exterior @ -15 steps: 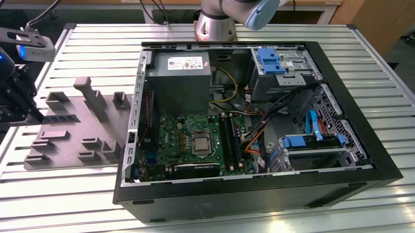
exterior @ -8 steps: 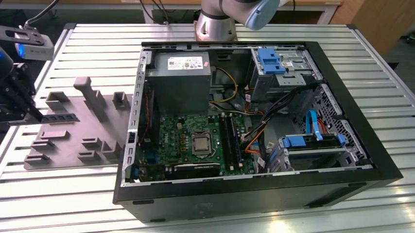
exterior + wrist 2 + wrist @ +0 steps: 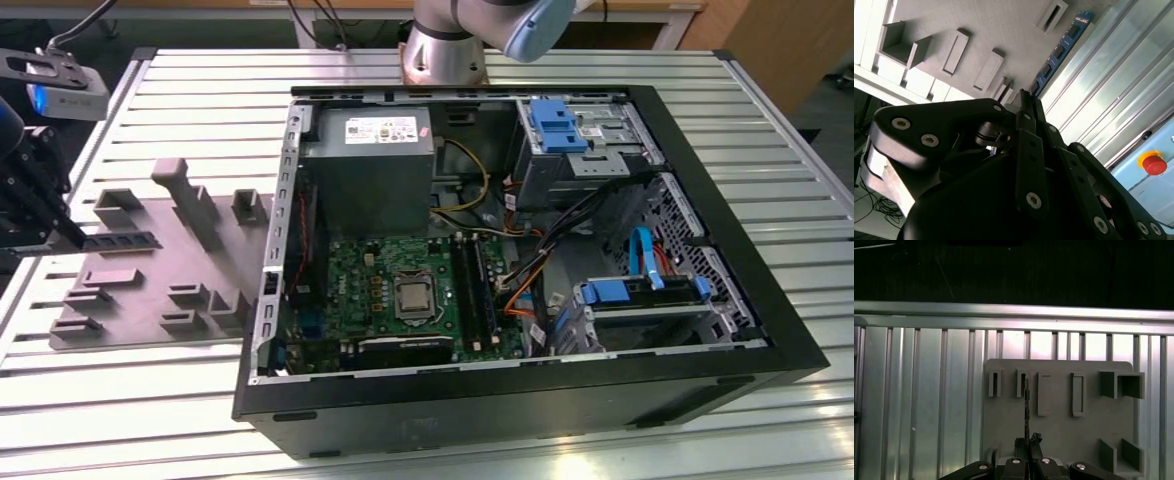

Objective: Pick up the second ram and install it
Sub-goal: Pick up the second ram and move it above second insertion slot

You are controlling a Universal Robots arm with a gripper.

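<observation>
Ram stick (image 3: 1059, 50) is held on edge above the grey tray (image 3: 147, 270), on the exterior view's left of the open case (image 3: 534, 400). I read the pincer (image 3: 1027, 441) as pinched on its near end. The stick's long axis runs straight out from the fingertips.

The claw (image 3: 1026, 97) hides one end of the second ram (image 3: 1059, 50); its own body runs off-frame.

Table (image 3: 134, 400) shiny ribbed metal; fixture (image 3: 147, 278) matt, probably plastic; tool (image 3: 1026, 94) matt black.
</observation>
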